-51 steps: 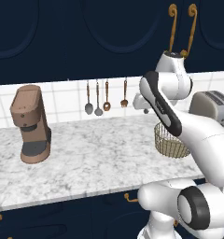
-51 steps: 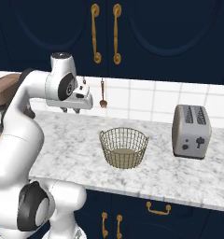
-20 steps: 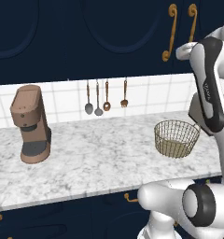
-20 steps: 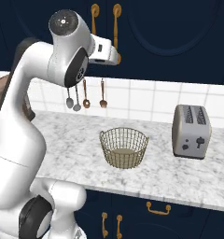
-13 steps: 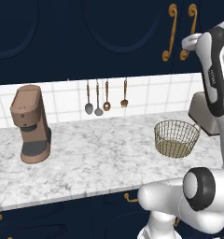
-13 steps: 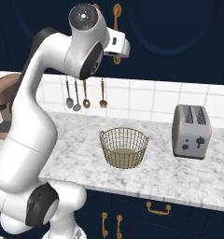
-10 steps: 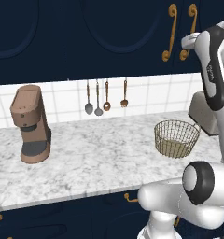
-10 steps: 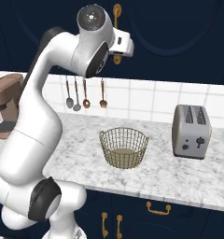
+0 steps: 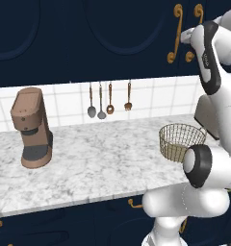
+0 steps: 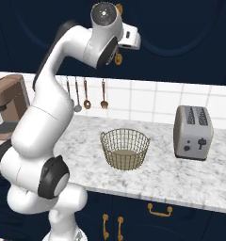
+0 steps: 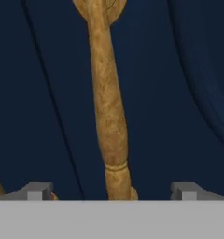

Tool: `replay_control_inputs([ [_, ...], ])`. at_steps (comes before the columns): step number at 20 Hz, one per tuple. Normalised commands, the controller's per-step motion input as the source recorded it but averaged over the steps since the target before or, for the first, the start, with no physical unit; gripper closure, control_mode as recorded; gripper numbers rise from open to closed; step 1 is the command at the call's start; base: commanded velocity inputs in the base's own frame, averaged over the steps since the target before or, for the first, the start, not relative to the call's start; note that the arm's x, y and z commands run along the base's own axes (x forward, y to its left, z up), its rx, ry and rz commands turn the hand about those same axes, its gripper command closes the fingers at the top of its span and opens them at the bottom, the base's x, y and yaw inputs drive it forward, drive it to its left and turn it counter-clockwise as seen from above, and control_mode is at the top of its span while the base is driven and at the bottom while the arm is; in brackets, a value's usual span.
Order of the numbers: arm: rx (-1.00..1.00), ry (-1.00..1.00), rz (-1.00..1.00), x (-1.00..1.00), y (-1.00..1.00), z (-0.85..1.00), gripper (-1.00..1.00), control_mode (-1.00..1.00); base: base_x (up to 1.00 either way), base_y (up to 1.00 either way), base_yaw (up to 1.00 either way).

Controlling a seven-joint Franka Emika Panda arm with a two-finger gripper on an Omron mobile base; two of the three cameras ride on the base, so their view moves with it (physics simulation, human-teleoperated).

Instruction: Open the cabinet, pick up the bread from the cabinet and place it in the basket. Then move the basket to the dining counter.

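- Since the earlier frames the arm has swung up from over the bench to the cabinet (image 9: 136,33); the end effector (image 11: 111,189) now faces the door, and the basket (image 10: 125,148) has stayed where it was.
- The end effector's fingers (image 11: 35,190) stand wide apart, one on each side of the brass handle (image 11: 107,98), with nothing gripped yet.
- Risk: the handle is curved and narrows toward its foot. If the fingers close low on it, the grip could slide off once the pull starts.
- Risk: in the hand view the handle leans a little against the line between the fingers, so a closing grip could catch it skewed and twist.
- Risk: a second handle (image 9: 197,33) sits just beside the targeted one. A sideways drift could nudge it or seize the wrong door.
- Risk: the door must swing out toward the arm, so a straight pull without following the arc could jam the hinge or slip the grip.
- The basket rests on the bench, between the hanging spoons (image 10: 86,94) and the toaster (image 10: 193,132), well below the door.
- Hidden: the bread is presumably behind the shut door, so its exact spot is unknown.
- Hard to tell: whether the fingertips already touch the door, as the bottom of the hand view cuts them off.
- In the left base view the arm covers most of the toaster.
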Motion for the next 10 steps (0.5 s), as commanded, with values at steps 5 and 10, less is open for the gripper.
replay_control_inputs([
  [5,0.01,0.00,0.00,0.45,-0.15,0.08,-1.00,-1.00,0.00,0.00,0.00],
  [10,0.00,-0.05,0.00,0.44,0.02,-0.05,1.00,-1.00,0.00,0.00,0.00],
])
